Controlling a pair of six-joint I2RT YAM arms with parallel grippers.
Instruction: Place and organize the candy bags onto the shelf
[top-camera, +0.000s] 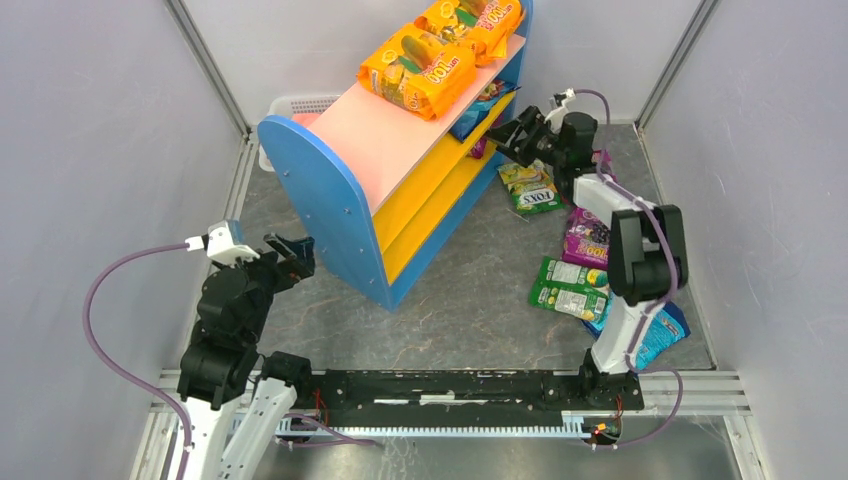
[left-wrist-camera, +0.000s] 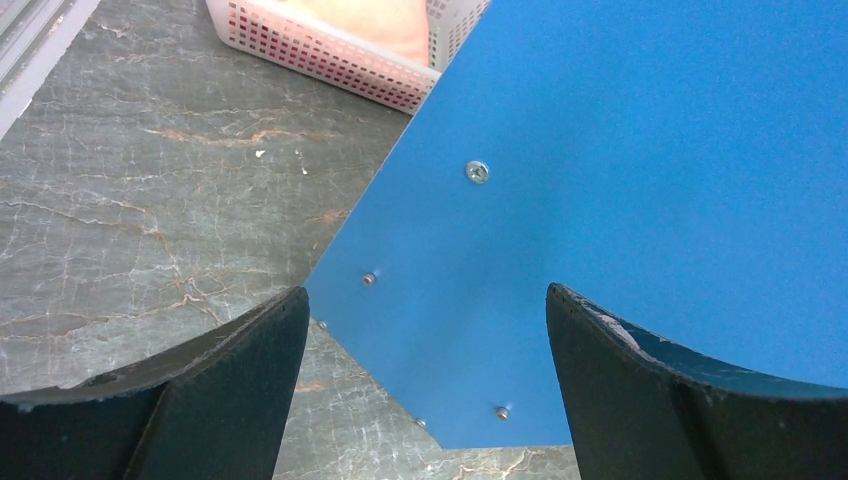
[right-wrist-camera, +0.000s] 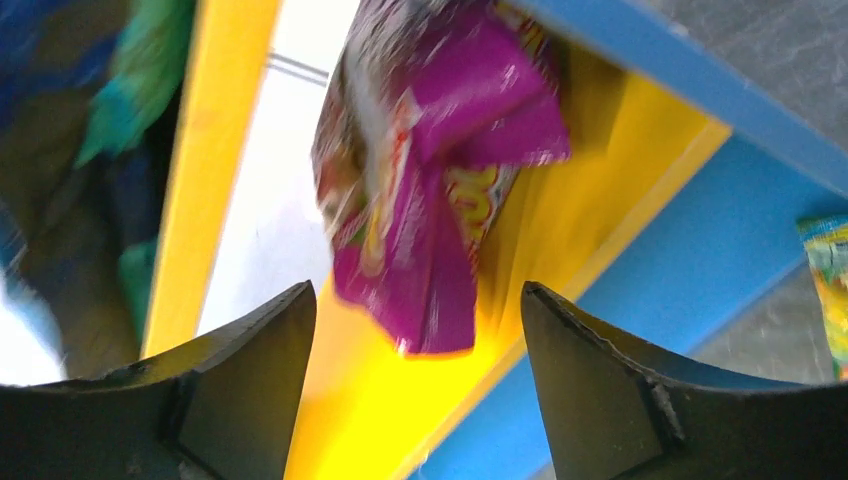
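The shelf (top-camera: 345, 135) stands at the back middle, with blue sides, pink top and yellow boards. Two orange candy bags (top-camera: 417, 70) (top-camera: 480, 22) lie on its top. A blue bag (top-camera: 478, 110) is on the upper yellow board. A purple bag (right-wrist-camera: 440, 170) lies on the lower yellow board (right-wrist-camera: 560, 250), just beyond my right gripper (right-wrist-camera: 418, 330), which is open and empty at the shelf's right end (top-camera: 510, 135). My left gripper (left-wrist-camera: 425, 340) is open and empty, facing the shelf's blue side panel (left-wrist-camera: 620, 170); it also shows in the top view (top-camera: 295, 258).
Loose bags lie on the floor right of the shelf: a green one (top-camera: 528, 187), a purple one (top-camera: 585, 238), a green one (top-camera: 570, 288) and a blue one (top-camera: 655, 335). A white slatted basket (top-camera: 295, 105) sits behind the shelf, also in the left wrist view (left-wrist-camera: 330, 50).
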